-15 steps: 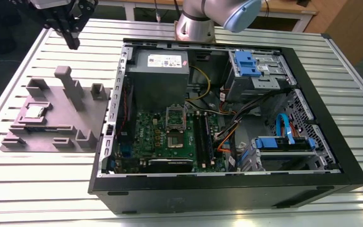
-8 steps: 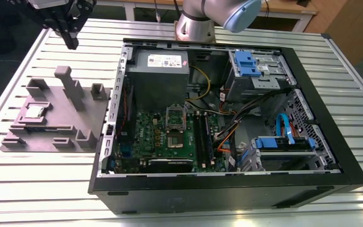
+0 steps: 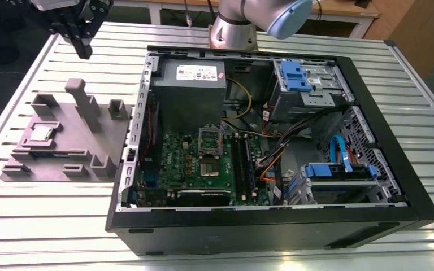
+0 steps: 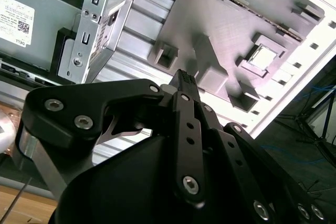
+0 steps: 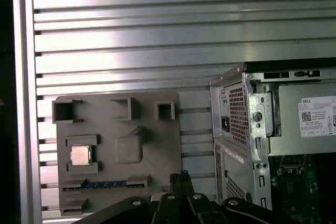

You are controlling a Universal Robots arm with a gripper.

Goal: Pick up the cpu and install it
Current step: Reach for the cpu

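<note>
The cpu is a small silver square lying flat in a raised pocket of the grey plastic tray, at the exterior view's left. Both wrist views show the cpu in its pocket. My gripper hangs high above the table beyond the tray, well clear of the cpu, its black fingers pressed together and holding nothing. The green motherboard lies inside the open computer case, and its square socket stands uncovered with the metal frame flipped up.
The black computer case lies on its side on the slatted aluminium table. Inside it are a grey power supply, blue drive brackets and loose cables. Tall posts rise from the tray, which also holds a blue-green strip.
</note>
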